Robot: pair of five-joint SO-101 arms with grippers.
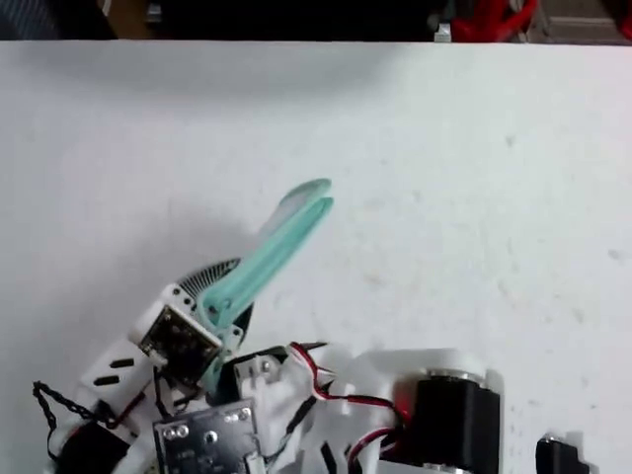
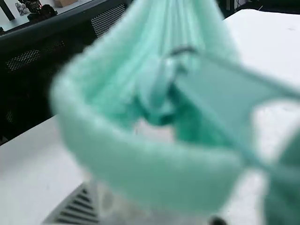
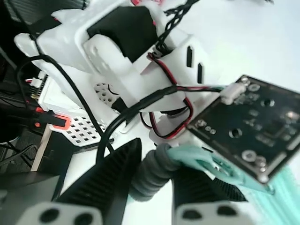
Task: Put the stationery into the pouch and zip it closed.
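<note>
A mint green pouch (image 1: 281,242) is held off the white table (image 1: 474,197), edge-on and slanting up from my left gripper (image 1: 223,314), which is shut on its lower end. Seen from the left wrist, the pouch (image 2: 140,154) hangs very close, with its zipper line and a small pull (image 2: 159,89) facing the camera. My right gripper (image 3: 157,161) sits just under the left arm's camera board (image 3: 258,126). Its black fingers (image 3: 117,173) are closed around a grey ribbed piece (image 3: 147,177) joined to the pouch's mint end (image 3: 201,161). I cannot tell what is inside the pouch.
Both arms crowd the table's near edge, with a black motor (image 1: 454,415) and red-and-white cables (image 1: 326,385). A small black object (image 1: 563,456) lies at the near right corner. The table's far edge (image 1: 316,41) borders a dark area.
</note>
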